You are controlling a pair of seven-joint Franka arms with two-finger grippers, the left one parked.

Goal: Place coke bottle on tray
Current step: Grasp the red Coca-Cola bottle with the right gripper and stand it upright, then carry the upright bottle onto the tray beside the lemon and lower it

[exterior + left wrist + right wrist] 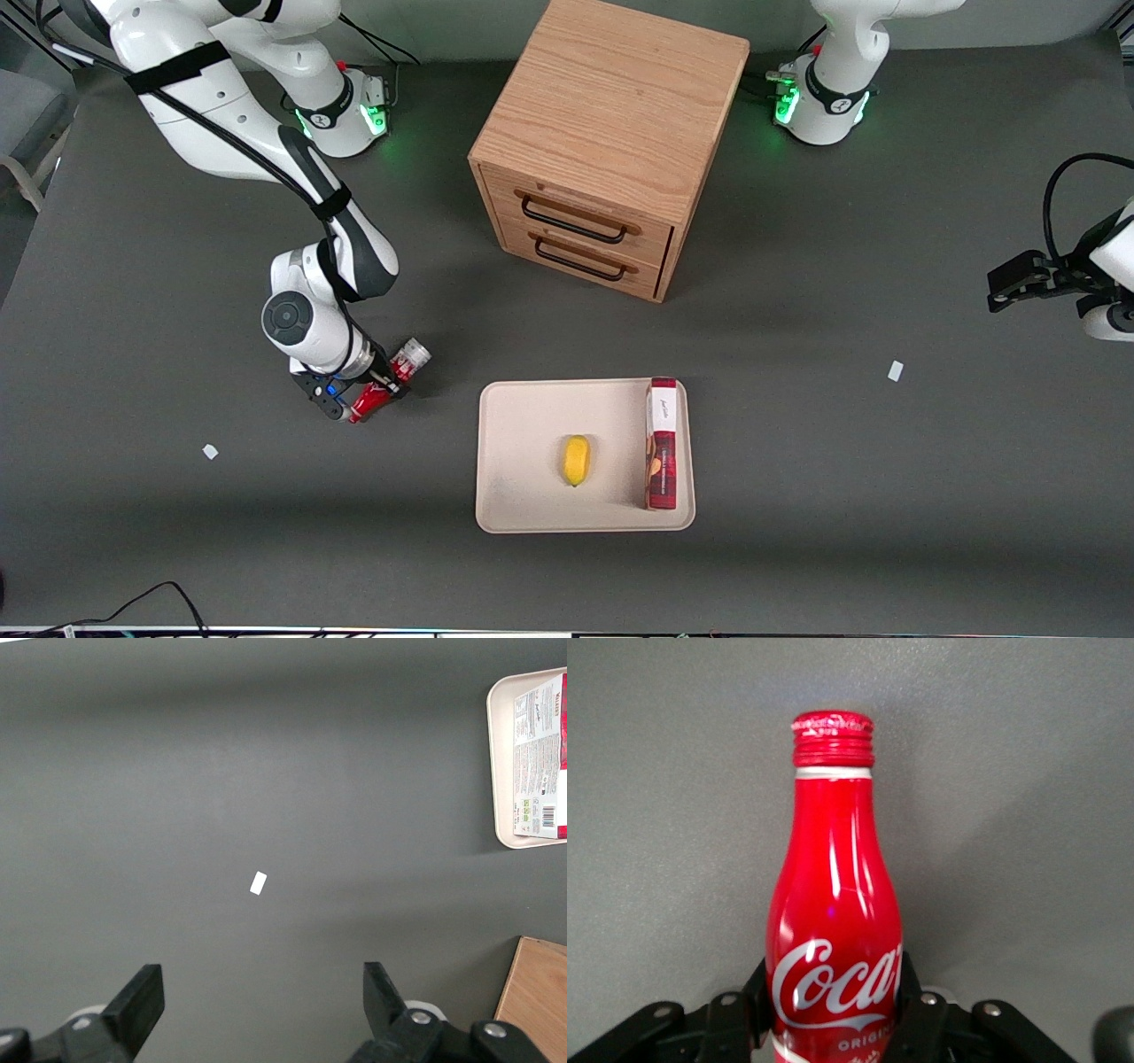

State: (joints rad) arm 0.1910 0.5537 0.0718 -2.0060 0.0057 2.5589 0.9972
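Observation:
The coke bottle [390,383], red with a white script logo, lies tilted in my right gripper [376,392]. Its silvery base end points toward the cabinet and its red cap is nearer to the front camera. The gripper is shut on the bottle's body. In the right wrist view the bottle [833,904] sits between the two black fingers [911,1003], cap away from the wrist. The cream-beige tray [523,425] lies beside the gripper, toward the parked arm's end of the table. I cannot tell whether the bottle touches the table.
On the tray lie a small yellow fruit [576,460] and a flat red-and-white box [662,456] standing on its edge. A wooden drawer cabinet [602,133] stands farther from the front camera. Two white scraps [210,451] [896,370] lie on the grey table.

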